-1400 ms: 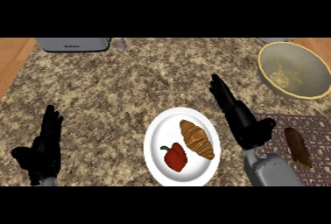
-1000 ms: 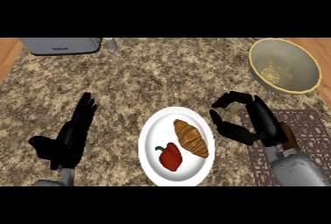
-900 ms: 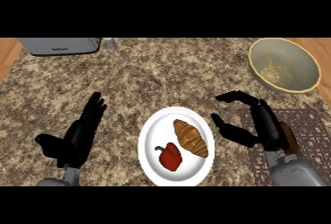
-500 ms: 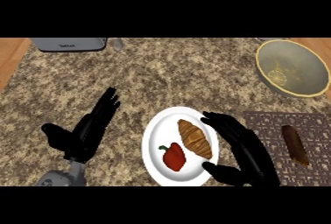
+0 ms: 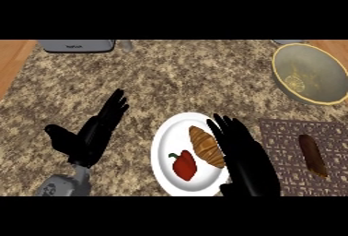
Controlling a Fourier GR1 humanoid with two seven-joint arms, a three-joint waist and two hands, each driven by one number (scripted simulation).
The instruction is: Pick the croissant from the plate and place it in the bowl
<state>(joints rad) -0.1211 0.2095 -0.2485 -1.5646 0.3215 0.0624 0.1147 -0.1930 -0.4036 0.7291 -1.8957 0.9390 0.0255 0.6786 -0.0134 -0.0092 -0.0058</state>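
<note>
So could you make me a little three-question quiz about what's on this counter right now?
1. True or false: the croissant lies in the bowl.
2. What red food shares the plate with it?
A. red pepper
B. tomato
C. apple
3. Fill in: the right hand is over the plate's ____ edge.

Key: 1 false; 2 A; 3 right.

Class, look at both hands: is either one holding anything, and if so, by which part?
Nothing is held. The right hand lies open beside the croissant on the plate; the left hand is open too.
</note>
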